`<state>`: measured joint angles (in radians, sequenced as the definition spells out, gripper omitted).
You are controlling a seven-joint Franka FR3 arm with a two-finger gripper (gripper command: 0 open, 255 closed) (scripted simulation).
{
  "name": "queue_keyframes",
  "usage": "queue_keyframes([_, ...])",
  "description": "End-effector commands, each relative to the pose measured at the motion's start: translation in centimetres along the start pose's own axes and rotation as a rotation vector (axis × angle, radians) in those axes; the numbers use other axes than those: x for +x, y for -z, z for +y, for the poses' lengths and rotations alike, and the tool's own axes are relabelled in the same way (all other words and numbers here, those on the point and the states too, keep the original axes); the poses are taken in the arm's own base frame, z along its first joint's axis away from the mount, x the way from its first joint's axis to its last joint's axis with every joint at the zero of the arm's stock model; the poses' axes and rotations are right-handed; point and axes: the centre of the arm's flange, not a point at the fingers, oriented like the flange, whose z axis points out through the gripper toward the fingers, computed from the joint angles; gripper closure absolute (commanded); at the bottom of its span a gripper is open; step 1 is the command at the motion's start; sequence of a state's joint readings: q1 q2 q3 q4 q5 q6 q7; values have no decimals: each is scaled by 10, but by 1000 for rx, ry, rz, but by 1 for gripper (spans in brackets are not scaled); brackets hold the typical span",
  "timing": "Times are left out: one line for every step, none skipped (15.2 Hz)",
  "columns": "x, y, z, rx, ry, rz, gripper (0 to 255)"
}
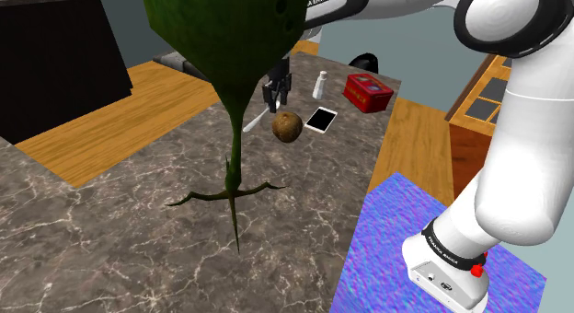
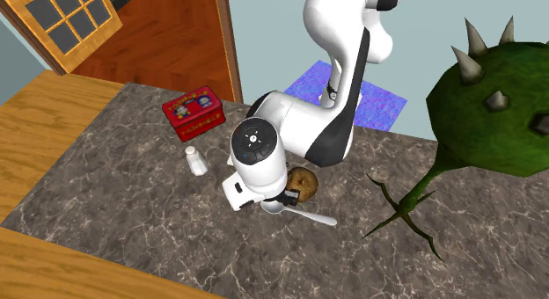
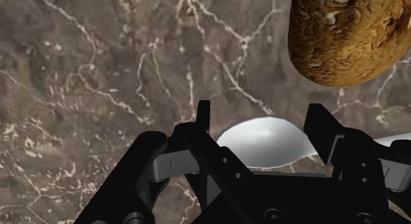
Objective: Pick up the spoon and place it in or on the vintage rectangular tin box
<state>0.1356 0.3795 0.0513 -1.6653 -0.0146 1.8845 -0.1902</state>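
**Operator:** Now, where is the hand?

**Spotter:** You have it low over the marble bench, pointing down, just beside the brown potato. Your wrist view shows the fingers spread apart. The hand is released and grips nothing.

**Operator:** And the spoon?

**Spotter:** Your spoon lies flat on the bench. Its shiny bowl sits between the two fingers, and the handle runs out past one of them. You can't see either pad pressing on it. The potato is near the bowl but apart from it. In the second exterior view your arm's wrist covers the bowl end, and the handle pokes out toward that view's right.

**Operator:** Where is the tin?

**Spotter:** Your red rectangular tin box stands with its lid on, well apart from the spoon, close to the bench's edge at the shoulder view's upper right. An upright white shaker stands between the hand and the tin. A flat white slab lies just beside the potato.

**Operator:** Anything else?

**Spotter:** A big green spiky plant looms in the shoulder view's foreground and hides part of your arm.
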Motion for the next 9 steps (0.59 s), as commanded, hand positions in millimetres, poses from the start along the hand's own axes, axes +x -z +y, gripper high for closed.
queue_keyframes([-1,10,-1,0,0,0,255])
queue_keyframes([-2,15,-1,0,0,0,255])
queue_keyframes([-3,20,-1,0,0,0,255])
queue_keyframes([-4,26,-1,0,0,0,255])
queue_keyframes([-5,31,-1,0,0,0,255])
queue_keyframes([-6,36,-2,0,0,0,255])
queue_keyframes([-6,41,-2,0,0,0,255])
queue_keyframes([-7,47,-2,0,0,0,255])
queue_keyframes([-8,52,-2,0,0,0,255])
